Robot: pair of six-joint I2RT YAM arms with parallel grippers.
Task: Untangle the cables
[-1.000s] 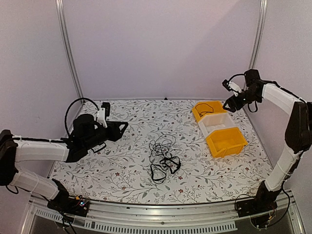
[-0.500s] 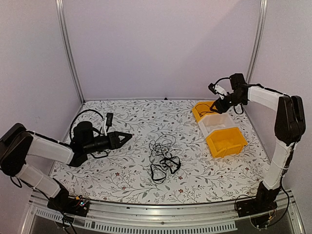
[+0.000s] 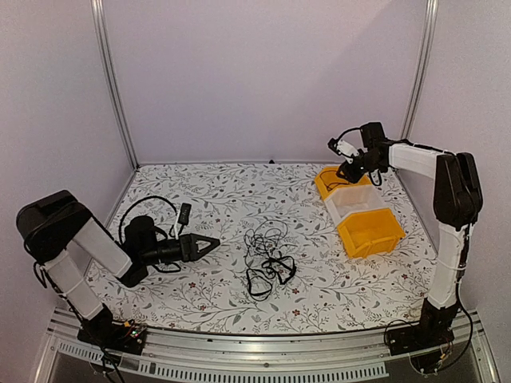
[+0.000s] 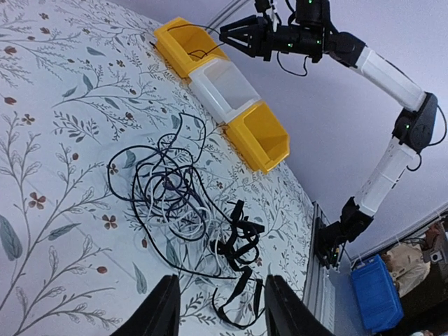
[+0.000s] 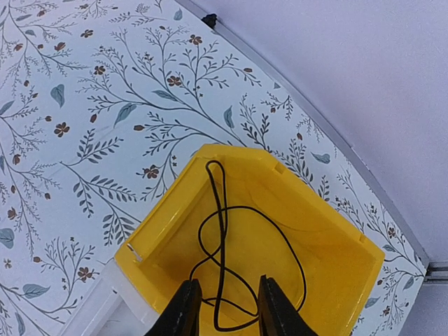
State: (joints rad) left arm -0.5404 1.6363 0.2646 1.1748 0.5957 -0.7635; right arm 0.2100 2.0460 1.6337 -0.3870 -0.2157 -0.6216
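Nearest you, at left, your left gripper (image 3: 211,242) hangs low over the floral table (image 3: 207,187), fingers moderately apart and empty, pointing at the tangle of black and white cables (image 3: 267,262) lying mid-table, near it but not touching. Farther right, one loose black cable (image 5: 222,210) lies looped inside the far yellow bin (image 5: 164,224); your right gripper (image 5: 222,308) hovers above it, jaws partly open, gripping nothing
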